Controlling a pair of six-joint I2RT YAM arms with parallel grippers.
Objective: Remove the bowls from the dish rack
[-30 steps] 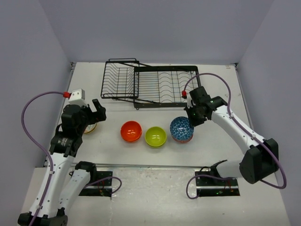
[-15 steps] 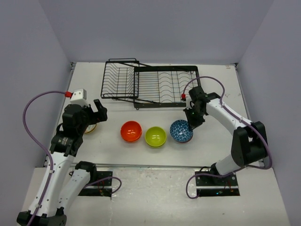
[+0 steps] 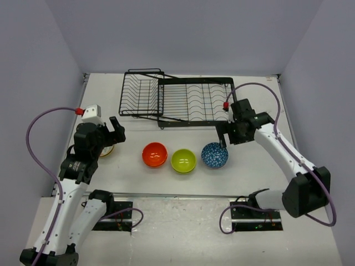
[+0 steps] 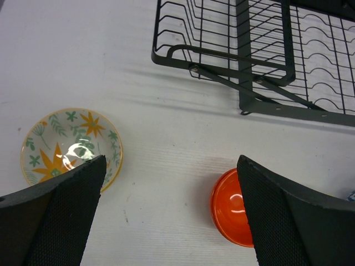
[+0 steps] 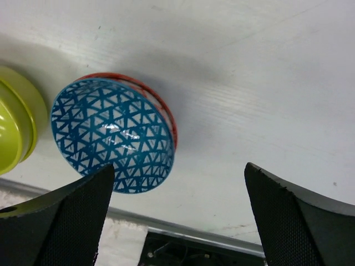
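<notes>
Nearest us, both sets of jaws stand wide open and hold nothing. The right jaws hang directly above the blue patterned bowl (image 5: 113, 136), which sits on the desk (image 3: 244, 172). We judge this to be the letting-go end of a placement, not a new pick. A red rim (image 5: 166, 108) shows along that bowl's far edge. We cannot tell whether it is the bowl's own outside or a second bowl nested beneath. The nested pair of lime-green bowls (image 3: 183, 160) lies just to the left of the right jaws, near the blue one, and the orange bowl (image 3: 155, 154) lies beyond it, between the two sets of jaws. Under the left jaws, toward their left side, sits the floral bowl (image 4: 72, 145), largely hidden by the arm in the overhead view. That makes five bowls we can count for certain on the desk, two of them lime-green, with a possible sixth under the blue one. Farther off, beyond both sets of jaws, stands the single dish rack (image 3: 177, 100), its basket and slotted tray joined. We see no bowl in either section. We think the unloading is done or nearly so. The next move calls for lifting the right jaws straight up, clear of the blue bowl's rim, so nothing gets nudged.
</notes>
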